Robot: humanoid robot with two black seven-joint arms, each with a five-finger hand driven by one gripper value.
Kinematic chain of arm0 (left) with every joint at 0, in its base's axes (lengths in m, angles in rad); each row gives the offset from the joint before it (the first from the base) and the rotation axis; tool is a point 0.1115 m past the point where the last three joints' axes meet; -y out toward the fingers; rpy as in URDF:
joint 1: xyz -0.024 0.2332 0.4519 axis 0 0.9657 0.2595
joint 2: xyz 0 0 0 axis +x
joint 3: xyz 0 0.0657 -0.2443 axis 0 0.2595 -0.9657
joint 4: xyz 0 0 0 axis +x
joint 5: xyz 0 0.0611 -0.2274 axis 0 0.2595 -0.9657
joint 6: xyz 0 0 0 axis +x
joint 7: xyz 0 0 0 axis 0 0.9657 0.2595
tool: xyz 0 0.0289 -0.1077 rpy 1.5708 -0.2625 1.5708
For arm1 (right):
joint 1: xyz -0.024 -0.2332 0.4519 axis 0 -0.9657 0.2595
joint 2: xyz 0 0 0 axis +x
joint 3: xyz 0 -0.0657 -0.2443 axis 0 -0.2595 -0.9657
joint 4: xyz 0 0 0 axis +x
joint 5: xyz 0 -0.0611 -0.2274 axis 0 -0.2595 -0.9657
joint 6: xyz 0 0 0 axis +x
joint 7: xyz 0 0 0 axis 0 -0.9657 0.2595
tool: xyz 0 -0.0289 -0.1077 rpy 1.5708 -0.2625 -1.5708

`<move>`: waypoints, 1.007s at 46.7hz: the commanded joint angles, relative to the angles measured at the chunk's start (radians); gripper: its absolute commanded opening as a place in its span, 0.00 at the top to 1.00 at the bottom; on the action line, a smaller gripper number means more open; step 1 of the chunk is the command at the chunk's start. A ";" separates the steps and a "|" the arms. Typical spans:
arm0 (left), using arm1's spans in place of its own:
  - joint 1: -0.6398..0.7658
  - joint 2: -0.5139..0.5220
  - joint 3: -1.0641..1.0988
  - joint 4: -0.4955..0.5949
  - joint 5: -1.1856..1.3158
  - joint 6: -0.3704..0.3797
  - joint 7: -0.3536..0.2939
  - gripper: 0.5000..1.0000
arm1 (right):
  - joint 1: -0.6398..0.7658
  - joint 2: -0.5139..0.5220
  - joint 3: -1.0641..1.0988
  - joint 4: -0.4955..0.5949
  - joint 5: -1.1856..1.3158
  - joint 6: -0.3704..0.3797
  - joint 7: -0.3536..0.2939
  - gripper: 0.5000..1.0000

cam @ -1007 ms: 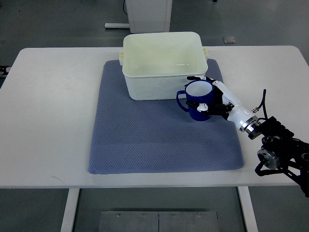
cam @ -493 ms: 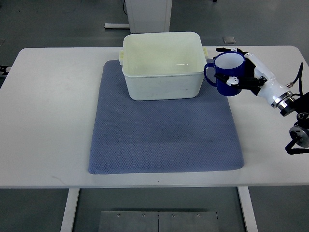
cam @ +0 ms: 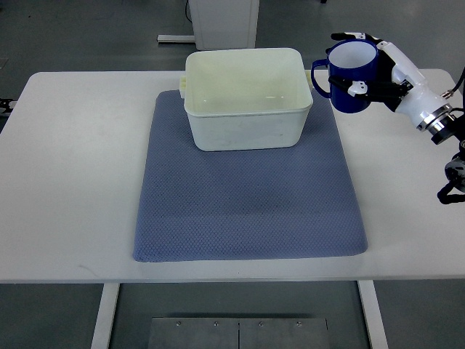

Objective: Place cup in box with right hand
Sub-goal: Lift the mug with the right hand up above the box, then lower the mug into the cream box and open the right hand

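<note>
A dark blue cup (cam: pixel 352 76) with a white inside hangs upright in the air just right of the box, its handle pointing left toward the box's right rim. My right hand (cam: pixel 378 71) is shut on the cup, white fingers wrapped around its right side, the arm coming in from the right edge. The box (cam: pixel 247 98) is a pale, empty plastic tub at the far end of the blue mat. The left arm does not show.
A blue-grey mat (cam: pixel 247 196) covers the middle of the white table (cam: pixel 73 167). Behind the table stands a white cabinet base (cam: pixel 221 18) on a grey floor.
My right hand has lifted the cup from the mat beside the box's front right corner, carrying it up and to the right, now above the box's rim.
</note>
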 commanded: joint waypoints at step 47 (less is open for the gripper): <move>0.000 0.000 0.000 0.000 0.000 0.000 0.000 0.00 | 0.182 0.336 -0.011 -0.288 0.000 -0.015 -0.161 1.00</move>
